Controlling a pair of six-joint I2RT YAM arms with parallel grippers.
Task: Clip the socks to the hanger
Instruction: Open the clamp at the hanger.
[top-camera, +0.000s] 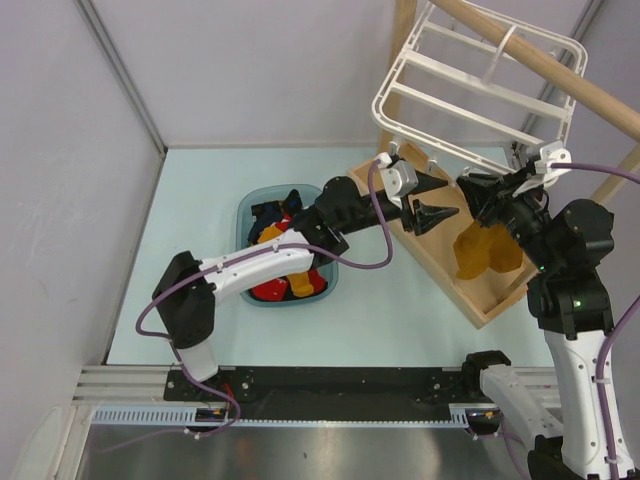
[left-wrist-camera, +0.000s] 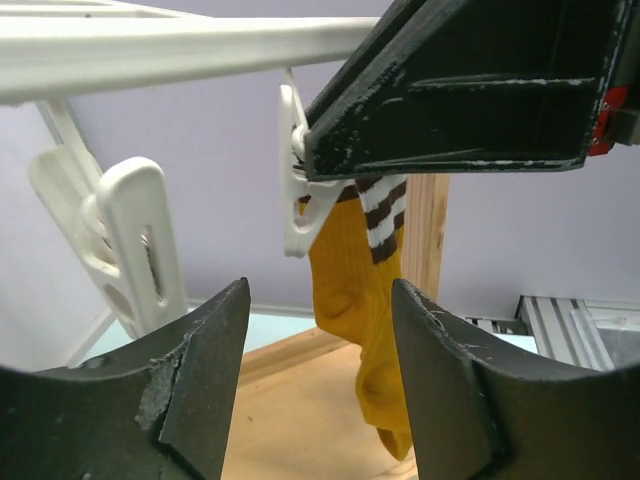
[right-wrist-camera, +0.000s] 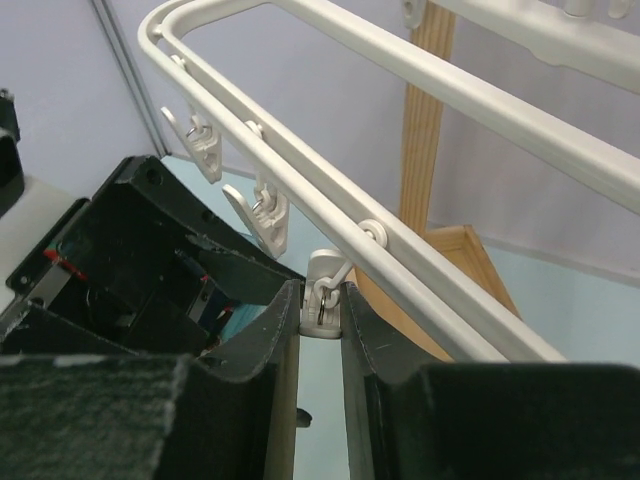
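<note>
White plastic hanger (top-camera: 480, 85) hangs from a wooden rod (top-camera: 600, 95). Under its near edge, a striped mustard sock (left-wrist-camera: 355, 300) dangles from a clip (right-wrist-camera: 322, 292). The right gripper (right-wrist-camera: 322, 312) pinches an empty clip in front of the sock. The left gripper (left-wrist-camera: 320, 310), just beside it, is spread and holds nothing.

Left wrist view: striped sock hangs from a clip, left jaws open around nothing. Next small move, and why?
Probably move the left gripper on toward the clip at the right gripper's fingertips, then close it. Its jaws stand open and touch nothing, and the sock hangs behind the empty clip that the right gripper pinches, so the left has that clip to take hold of there.
</note>
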